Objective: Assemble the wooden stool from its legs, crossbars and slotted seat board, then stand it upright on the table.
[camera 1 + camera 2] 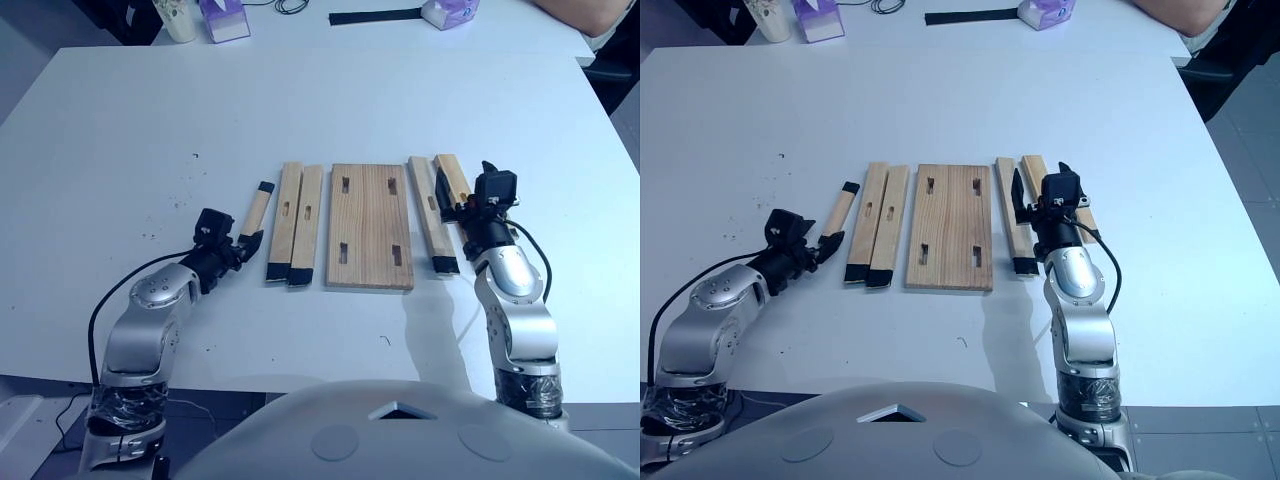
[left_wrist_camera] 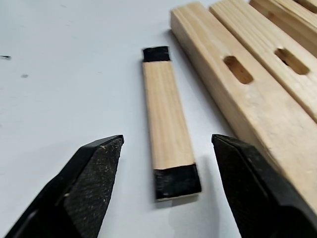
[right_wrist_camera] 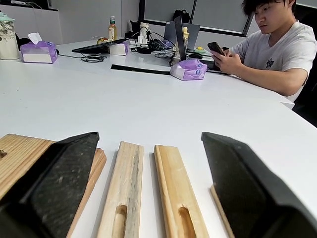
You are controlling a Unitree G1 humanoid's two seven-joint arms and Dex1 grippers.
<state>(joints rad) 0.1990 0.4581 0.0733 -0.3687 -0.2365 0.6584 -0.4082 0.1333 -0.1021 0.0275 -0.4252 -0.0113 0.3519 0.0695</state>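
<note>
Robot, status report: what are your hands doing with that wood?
Left gripper open, flanking near end of short crossbar. Right gripper open over two right-hand legs. Seat board flat, nothing assembled. Nothing blocking.

I see bare, pale wood with clear grain on the seat board [image 1: 370, 226] and crossbar [image 2: 167, 130], whose ends are matt black. The table [image 1: 120, 120] looks smooth and white. The left gripper [image 2: 167, 141] has rough, matt black pads [image 2: 94, 173].

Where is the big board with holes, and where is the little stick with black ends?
Board [image 1: 370, 225]: left eye view, the bare wood at its middle.
Stick [image 2: 166, 124]: left wrist view, the pale wood between its black ends.
</note>
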